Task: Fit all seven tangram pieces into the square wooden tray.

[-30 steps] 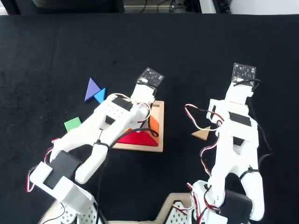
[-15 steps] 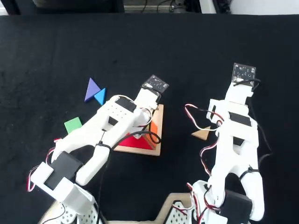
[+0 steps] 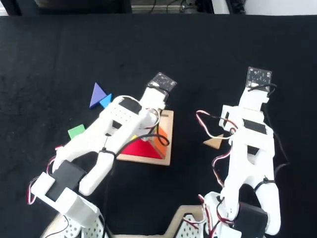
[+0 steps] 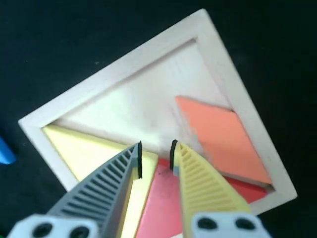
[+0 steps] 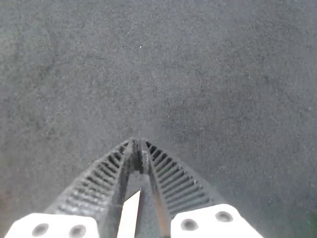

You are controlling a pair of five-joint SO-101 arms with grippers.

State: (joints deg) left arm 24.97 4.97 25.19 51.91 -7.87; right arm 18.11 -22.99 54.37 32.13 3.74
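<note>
The square wooden tray (image 4: 242, 104) holds a yellow triangle (image 4: 94, 153), a red triangle (image 4: 158, 208) and an orange parallelogram (image 4: 218, 139). My left gripper (image 4: 156, 157) hovers over the tray's middle, slightly open, with nothing between its fingers. In the high view the left arm (image 3: 124, 119) covers much of the tray (image 3: 167, 148). A purple triangle (image 3: 97, 94), a blue triangle (image 3: 105, 101) and a green square (image 3: 76, 131) lie left of the tray. A tan triangle (image 3: 214, 143) lies beside the right arm (image 3: 250, 134). My right gripper (image 5: 137, 148) is shut and empty over the black cloth.
A black cloth (image 3: 208, 54) covers the whole table, with open room at the back and far right. The arm bases and a wooden board (image 3: 185, 213) sit at the front edge.
The left arm's wrist swung a little right over the tray, then back left. The tray shifted slightly. The right arm has kept still.
</note>
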